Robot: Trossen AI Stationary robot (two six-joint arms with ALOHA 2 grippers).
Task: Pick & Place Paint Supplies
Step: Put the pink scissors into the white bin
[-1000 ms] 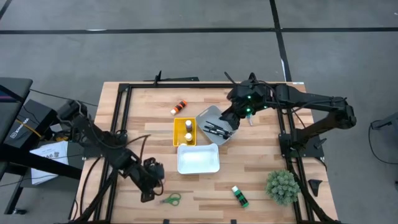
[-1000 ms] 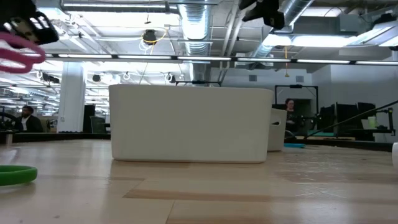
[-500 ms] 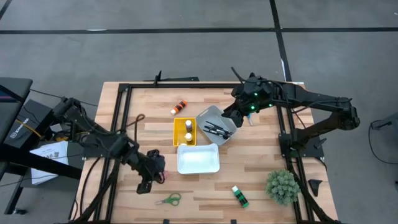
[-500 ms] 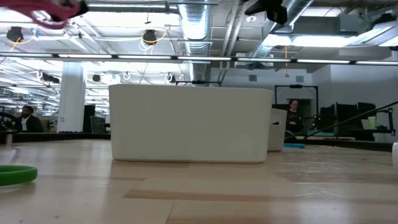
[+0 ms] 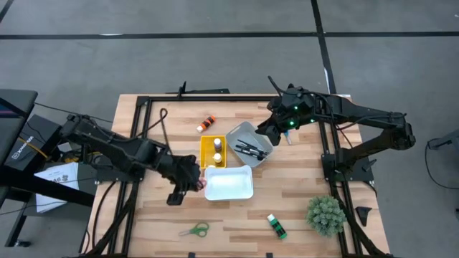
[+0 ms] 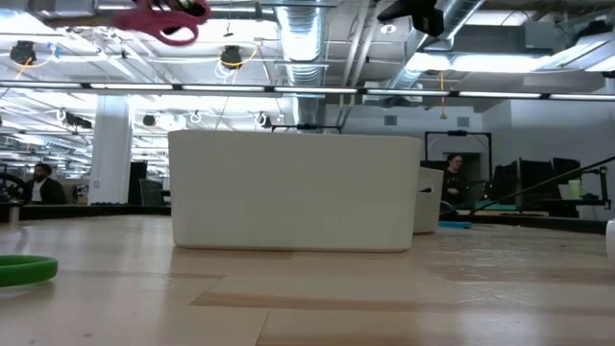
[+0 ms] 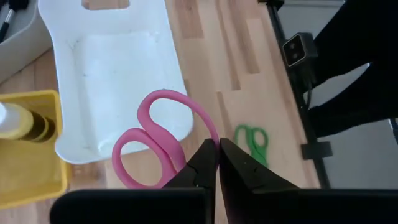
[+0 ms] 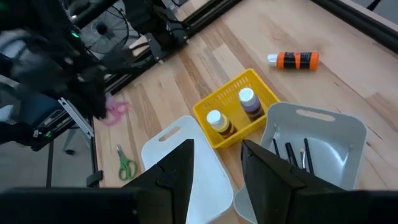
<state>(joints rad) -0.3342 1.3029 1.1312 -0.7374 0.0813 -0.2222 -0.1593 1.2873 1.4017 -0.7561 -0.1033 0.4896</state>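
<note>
Pink scissors (image 7: 155, 146), green scissors (image 7: 252, 142), a white bin (image 7: 112, 74), a yellow basket (image 7: 28, 168).

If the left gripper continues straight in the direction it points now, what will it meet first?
Most likely the white tray. The left gripper, its jaws shut on the pink scissors, points at the tray's near edge, with the scissor handles over its rim. Depth is unclear, so it may pass just above the rim.
</note>
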